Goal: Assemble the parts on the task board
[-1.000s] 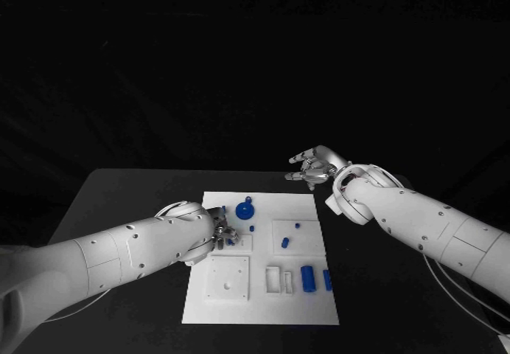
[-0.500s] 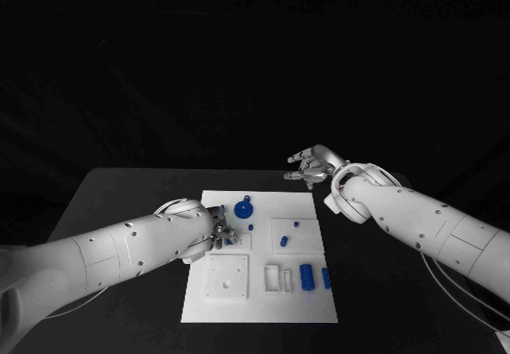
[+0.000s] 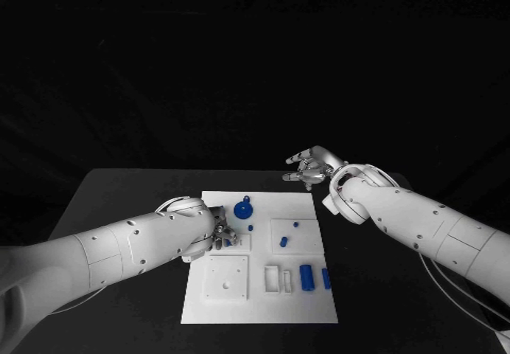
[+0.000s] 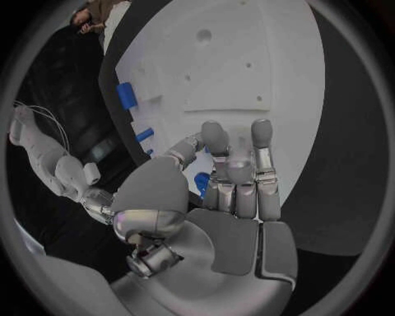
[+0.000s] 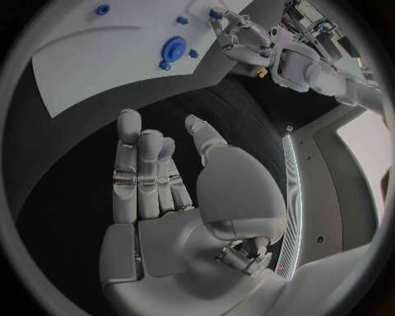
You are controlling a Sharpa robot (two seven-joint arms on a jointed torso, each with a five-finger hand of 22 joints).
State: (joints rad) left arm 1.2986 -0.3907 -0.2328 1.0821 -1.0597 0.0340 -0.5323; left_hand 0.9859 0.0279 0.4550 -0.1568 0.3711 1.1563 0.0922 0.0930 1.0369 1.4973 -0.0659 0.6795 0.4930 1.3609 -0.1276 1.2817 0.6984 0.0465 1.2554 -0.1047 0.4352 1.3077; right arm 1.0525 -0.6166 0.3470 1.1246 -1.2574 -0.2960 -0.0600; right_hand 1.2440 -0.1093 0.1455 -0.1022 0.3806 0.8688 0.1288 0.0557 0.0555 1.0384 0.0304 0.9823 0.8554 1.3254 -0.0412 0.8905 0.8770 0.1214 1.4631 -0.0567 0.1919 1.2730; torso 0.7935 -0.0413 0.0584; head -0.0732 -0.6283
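Observation:
The white task board lies in the middle of the black table. My left hand hangs over the board's left side, fingers curled, pinching a small blue part between thumb and fingers; the right wrist view shows that blue part at the left hand's fingertips. On the board lie a round blue disc with a knob, a small blue piece and two blue cylinders. My right hand is raised beyond the board's far edge, fingers apart, holding nothing.
A white square block sits on the board's near left, with narrow white slots beside it. Bare black table runs along both sides of the board. My right forearm crosses above the table's right side.
My left arm has stayed still over the board's left side. The right hand has stayed raised in the same place.

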